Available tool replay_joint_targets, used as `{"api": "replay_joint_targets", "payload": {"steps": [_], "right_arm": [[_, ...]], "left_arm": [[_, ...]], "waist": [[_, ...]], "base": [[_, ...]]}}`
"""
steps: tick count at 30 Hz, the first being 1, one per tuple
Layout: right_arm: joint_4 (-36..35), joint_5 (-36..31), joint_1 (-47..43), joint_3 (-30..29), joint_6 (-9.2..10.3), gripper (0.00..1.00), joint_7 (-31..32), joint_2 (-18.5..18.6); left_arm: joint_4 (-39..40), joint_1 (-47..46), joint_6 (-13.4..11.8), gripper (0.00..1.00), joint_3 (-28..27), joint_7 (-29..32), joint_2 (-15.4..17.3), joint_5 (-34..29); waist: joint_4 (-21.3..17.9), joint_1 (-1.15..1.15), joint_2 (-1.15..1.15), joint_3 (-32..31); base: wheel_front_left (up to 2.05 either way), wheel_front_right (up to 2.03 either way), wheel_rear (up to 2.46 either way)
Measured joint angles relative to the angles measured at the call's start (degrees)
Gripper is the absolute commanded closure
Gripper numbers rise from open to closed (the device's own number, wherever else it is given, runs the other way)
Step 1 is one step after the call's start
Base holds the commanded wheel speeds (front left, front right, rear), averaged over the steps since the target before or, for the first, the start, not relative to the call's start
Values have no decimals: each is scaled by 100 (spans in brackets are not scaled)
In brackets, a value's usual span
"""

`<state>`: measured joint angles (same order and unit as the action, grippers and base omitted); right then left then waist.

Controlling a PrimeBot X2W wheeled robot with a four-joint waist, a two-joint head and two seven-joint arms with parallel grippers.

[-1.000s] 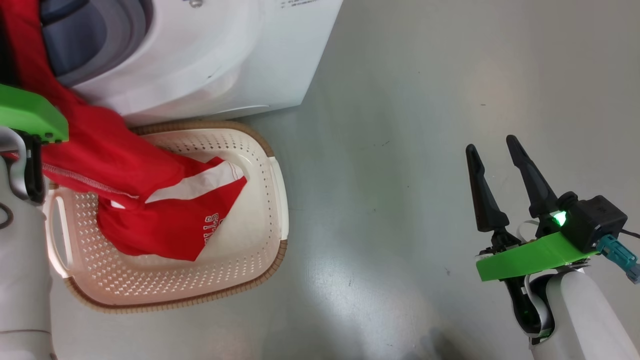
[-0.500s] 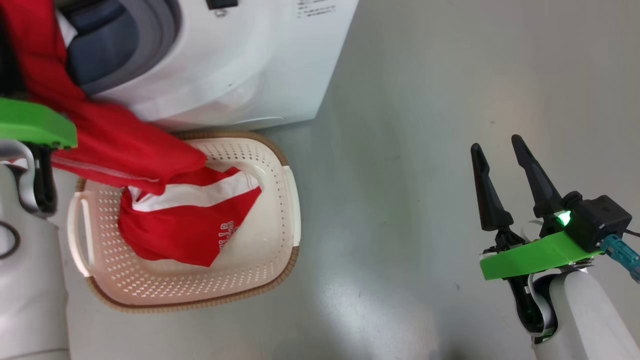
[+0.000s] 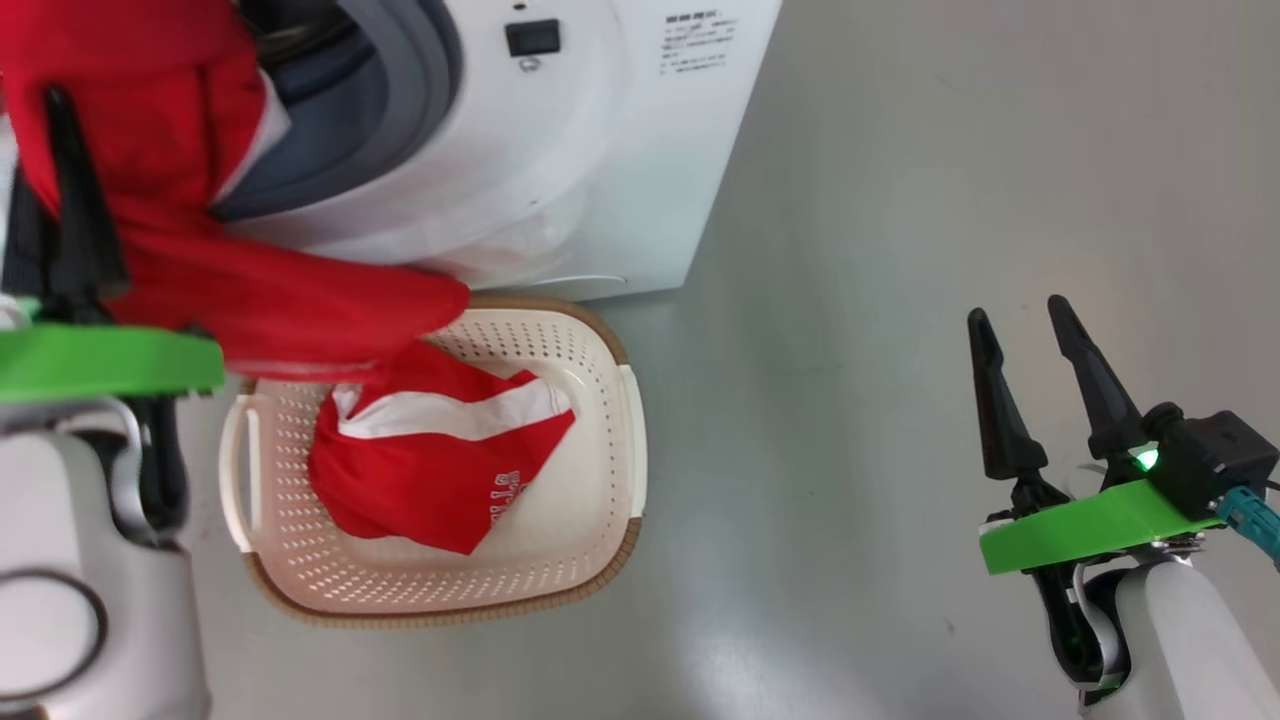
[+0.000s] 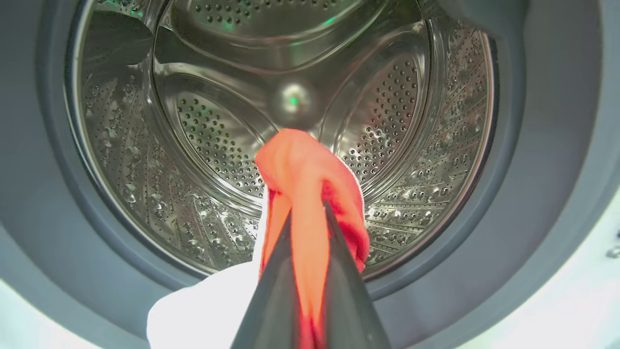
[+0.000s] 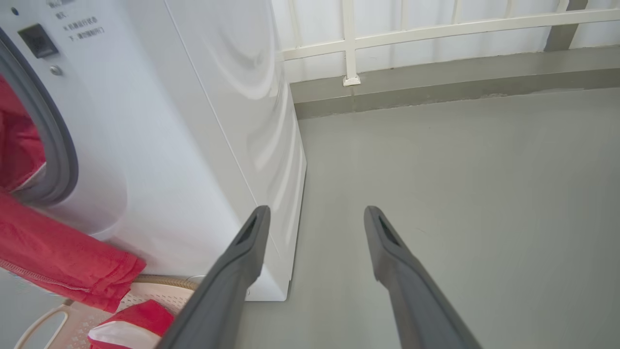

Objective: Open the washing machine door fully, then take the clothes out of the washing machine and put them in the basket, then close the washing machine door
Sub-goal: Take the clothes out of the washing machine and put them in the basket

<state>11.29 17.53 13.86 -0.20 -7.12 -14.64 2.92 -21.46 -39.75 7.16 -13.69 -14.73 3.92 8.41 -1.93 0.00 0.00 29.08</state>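
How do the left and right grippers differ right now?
The left gripper is shut on the red garment; the right gripper stands open, holding nothing. The left gripper is at the washing machine drum mouth; the right gripper hangs over bare floor, apart from the basket. Both have two long dark fingers.

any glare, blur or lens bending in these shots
Left wrist view: the clothes wash out to orange, their white part blown out, glints on the drum. Head view: soft glare patch on the floor. Right wrist view: wide angle bows the washing machine side.
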Motion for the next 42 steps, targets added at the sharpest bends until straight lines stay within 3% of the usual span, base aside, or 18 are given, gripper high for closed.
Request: {"api": "replay_joint_targets", "payload": {"steps": [9,18,29,42], "right_arm": [[35,13,-108,-55,0,0,0,0],[73,55,-206,-47,0,0,0,0],[92,59,-243,-7,0,0,0,0],[93,60,-307,68,0,0,0,0]], "left_arm": [[1167,1209,1,100,215,1,-201,189],[1541,2174,1,100,594,1,-248,670],[1223,2650,-66,100,887,1,-231,915],[5,2688,-65,100,1210,2,-220,933]], "waist": [[196,0,0,-361],[247,0,0,-499],[165,0,0,-572],[39,0,0,-472]], "base": [[0,0,0],[0,0,0],[0,0,0],[0,0,0]]}}
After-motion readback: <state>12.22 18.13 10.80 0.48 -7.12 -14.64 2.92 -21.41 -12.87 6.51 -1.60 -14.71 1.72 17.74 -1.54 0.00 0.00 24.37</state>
